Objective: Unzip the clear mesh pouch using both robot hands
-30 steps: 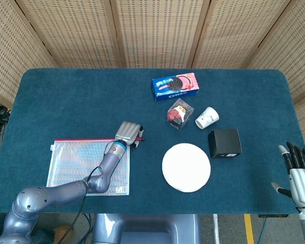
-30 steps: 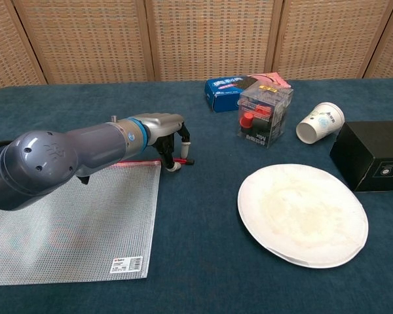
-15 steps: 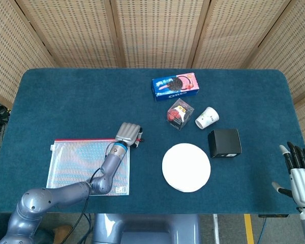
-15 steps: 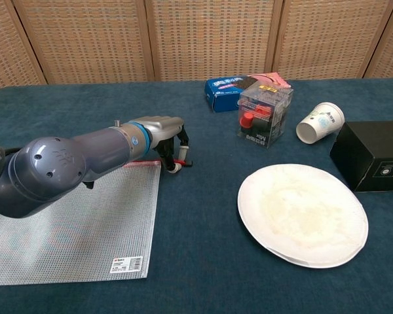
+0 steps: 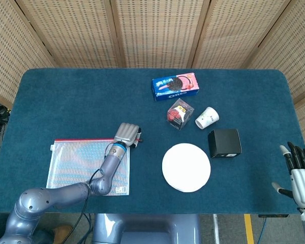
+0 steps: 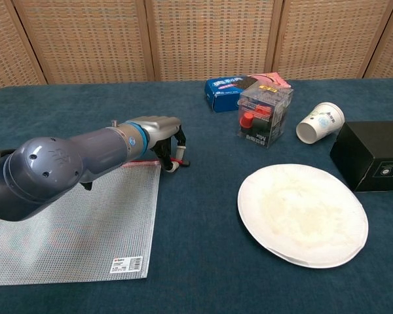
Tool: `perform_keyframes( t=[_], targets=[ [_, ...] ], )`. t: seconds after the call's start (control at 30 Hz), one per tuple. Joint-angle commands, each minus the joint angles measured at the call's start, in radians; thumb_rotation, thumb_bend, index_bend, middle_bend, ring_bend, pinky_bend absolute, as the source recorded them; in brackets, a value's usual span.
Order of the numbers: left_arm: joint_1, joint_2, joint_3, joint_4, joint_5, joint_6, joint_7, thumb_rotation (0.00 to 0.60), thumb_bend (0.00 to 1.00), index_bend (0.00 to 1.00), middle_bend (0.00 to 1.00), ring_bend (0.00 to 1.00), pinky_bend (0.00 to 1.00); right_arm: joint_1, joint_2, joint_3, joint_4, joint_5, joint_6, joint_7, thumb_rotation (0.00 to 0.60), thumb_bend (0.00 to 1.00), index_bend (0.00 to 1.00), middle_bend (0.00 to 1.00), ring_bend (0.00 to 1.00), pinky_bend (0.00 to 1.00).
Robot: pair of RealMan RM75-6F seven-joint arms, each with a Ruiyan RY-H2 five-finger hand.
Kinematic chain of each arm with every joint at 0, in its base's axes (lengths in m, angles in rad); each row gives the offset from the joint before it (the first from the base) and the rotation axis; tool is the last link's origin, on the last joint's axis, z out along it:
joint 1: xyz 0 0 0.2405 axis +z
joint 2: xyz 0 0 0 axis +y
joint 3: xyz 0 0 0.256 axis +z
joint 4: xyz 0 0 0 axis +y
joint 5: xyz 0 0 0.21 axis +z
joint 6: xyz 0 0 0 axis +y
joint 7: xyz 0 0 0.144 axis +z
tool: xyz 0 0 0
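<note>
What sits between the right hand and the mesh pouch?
The white plate lies on the table between the right hand, at the far right edge, and the mesh pouch. The left hand is already at the pouch's zipper corner.

The clear mesh pouch [image 6: 72, 226] lies flat on the blue table [image 6: 203, 222], well left of the white plate [image 6: 303, 214]. The left hand [image 6: 162, 134] is at the pouch's upper right corner — fingers curled down onto the red zipper pull [image 6: 177, 162], which sticks out toward the plate. Behind the plate stands a clear box [image 6: 264, 116] with a red item inside; a blue cookie box [image 6: 226, 92] lies behind that. A paper cup [image 6: 320, 122] lies on its side beyond the plate — a black box [image 6: 371, 156] sits just right of the plate.
</note>
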Motion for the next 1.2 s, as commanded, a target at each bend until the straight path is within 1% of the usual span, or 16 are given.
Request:
perform_keyframes(
  t=[0.03, 0.13, 0.23, 0.43, 0.47, 0.5, 0.63, 0.77, 0.9, 0.93, 0.97, 1.0, 1.03, 1.07, 1.13, 1.2],
  targets=[
    [0.003, 0.007, -0.003, -0.013, 0.007, 0.006, -0.006, 0.6, 0.57, 0.63, 0.97, 1.0, 1.0, 0.0, 0.0, 0.0, 0.0, -0.001, 0.001, 0.0, 0.6, 0.0, 0.05, 0.0, 0.0, 0.0],
    [0.008, 0.02, -0.003, -0.034, 0.021, 0.016, -0.013, 0.6, 0.57, 0.65, 0.97, 1.0, 1.0, 0.0, -0.001, -0.002, 0.0, -0.003, 0.0, -0.002, 0.6, 0.0, 0.05, 0.0, 0.0, 0.0],
    [0.015, 0.04, -0.002, -0.062, 0.039, 0.027, -0.02, 0.6, 0.61, 0.65, 0.97, 1.0, 1.0, 0.002, -0.003, -0.005, 0.001, -0.005, -0.005, -0.007, 0.6, 0.0, 0.05, 0.0, 0.0, 0.0],
    [0.052, 0.118, 0.001, -0.168, 0.122, 0.052, -0.083, 0.6, 0.67, 0.66, 0.97, 1.0, 1.0, 0.007, -0.008, -0.006, 0.006, 0.003, -0.02, -0.002, 0.6, 0.0, 0.05, 0.0, 0.0, 0.0],
    [0.066, 0.142, -0.004, -0.199, 0.142, 0.063, -0.109, 0.6, 0.68, 0.66, 0.97, 1.0, 1.0, 0.01, -0.01, -0.008, 0.008, 0.005, -0.031, 0.005, 0.6, 0.0, 0.05, 0.0, 0.0, 0.0],
    [0.09, 0.187, -0.003, -0.255, 0.182, 0.07, -0.147, 0.6, 0.7, 0.66, 0.97, 1.0, 1.0, 0.015, -0.011, -0.005, 0.016, 0.009, -0.038, 0.02, 0.6, 0.0, 0.05, 0.0, 0.0, 0.0],
    [0.14, 0.276, 0.001, -0.359, 0.284, 0.079, -0.255, 0.6, 0.78, 0.66, 0.97, 1.0, 1.0, 0.026, -0.01, 0.003, 0.024, 0.003, -0.044, 0.071, 0.6, 0.0, 0.06, 0.0, 0.0, 0.0],
    [0.173, 0.331, 0.008, -0.418, 0.368, 0.092, -0.333, 0.6, 0.82, 0.68, 0.97, 1.0, 1.0, 0.068, 0.011, 0.005, -0.005, -0.028, -0.092, 0.114, 0.6, 0.0, 0.07, 0.0, 0.0, 0.0],
    [0.196, 0.393, 0.007, -0.489, 0.436, 0.102, -0.399, 0.6, 0.84, 0.68, 0.97, 1.0, 1.0, 0.161, 0.047, 0.026, -0.064, -0.015, -0.228, 0.093, 0.6, 0.0, 0.08, 0.01, 0.0, 0.0],
    [0.198, 0.401, 0.005, -0.5, 0.444, 0.105, -0.409, 0.6, 0.84, 0.68, 0.97, 1.0, 1.0, 0.182, 0.049, 0.033, -0.075, -0.009, -0.257, 0.097, 0.6, 0.0, 0.08, 0.04, 0.0, 0.0],
    [0.2, 0.409, 0.002, -0.511, 0.452, 0.107, -0.418, 0.6, 0.85, 0.68, 0.97, 1.0, 1.0, 0.203, 0.051, 0.041, -0.086, 0.001, -0.289, 0.108, 0.6, 0.0, 0.08, 0.09, 0.02, 0.0],
    [0.201, 0.416, 0.001, -0.519, 0.458, 0.109, -0.426, 0.6, 0.86, 0.68, 0.97, 1.0, 1.0, 0.224, 0.052, 0.048, -0.097, 0.012, -0.32, 0.124, 0.6, 0.0, 0.08, 0.12, 0.03, 0.0],
    [0.201, 0.422, -0.001, -0.527, 0.462, 0.109, -0.433, 0.6, 0.87, 0.68, 0.97, 1.0, 1.0, 0.248, 0.052, 0.058, -0.108, 0.029, -0.357, 0.145, 0.6, 0.0, 0.08, 0.2, 0.08, 0.0],
    [0.201, 0.427, -0.003, -0.533, 0.463, 0.108, -0.437, 0.6, 0.87, 0.68, 0.97, 1.0, 1.0, 0.263, 0.053, 0.064, -0.116, 0.04, -0.381, 0.159, 0.6, 0.0, 0.09, 0.31, 0.18, 0.01],
    [0.199, 0.444, -0.009, -0.554, 0.462, 0.102, -0.446, 0.6, 0.9, 0.68, 0.97, 1.0, 1.0, 0.306, 0.051, 0.084, -0.14, 0.073, -0.446, 0.204, 0.6, 0.0, 0.11, 0.49, 0.38, 0.08],
    [0.193, 0.468, -0.014, -0.585, 0.454, 0.087, -0.447, 0.6, 0.93, 0.68, 0.97, 1.0, 1.0, 0.353, 0.035, 0.111, -0.164, 0.125, -0.513, 0.259, 0.6, 0.0, 0.16, 0.65, 0.56, 0.27]
  ],
)
